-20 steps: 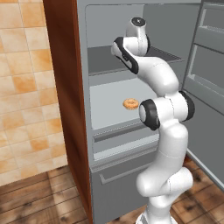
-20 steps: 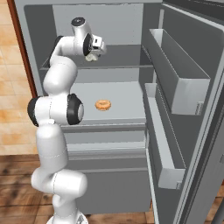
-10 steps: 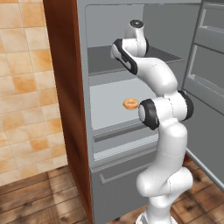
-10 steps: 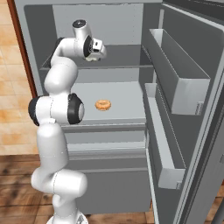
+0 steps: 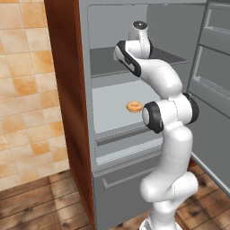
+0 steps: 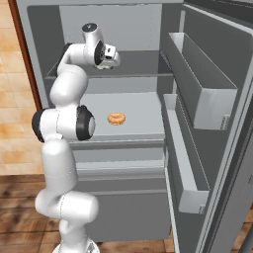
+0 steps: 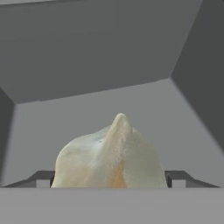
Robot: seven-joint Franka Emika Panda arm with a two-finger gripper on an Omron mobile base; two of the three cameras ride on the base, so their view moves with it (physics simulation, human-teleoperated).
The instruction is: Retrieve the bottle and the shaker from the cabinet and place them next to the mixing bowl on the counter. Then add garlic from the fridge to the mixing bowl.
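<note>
I'm seeing the tall grey fridge (image 5: 85,90) standing open beside reddish-brown wood panelling (image 5: 63,81). My dark two-finger gripper (image 7: 111,177) is straddling a cream, pointed, ridged garlic bulb (image 7: 109,153) on the upper shelf; whether it's gripping, I cannot tell. A glazed ring doughnut (image 6: 116,118) is lying below.

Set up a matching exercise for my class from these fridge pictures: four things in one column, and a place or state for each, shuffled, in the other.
Things:
1. garlic
2. doughnut
3. fridge door
4. gripper

Places or states:
A. swung open, racks facing the shelves
B. lying on the middle shelf
C. on the upper shelf, between the fingertips
D. reaching into the upper shelf, jaws either side of a pale bulb

Pairs: 1-C, 2-B, 3-A, 4-D
</note>
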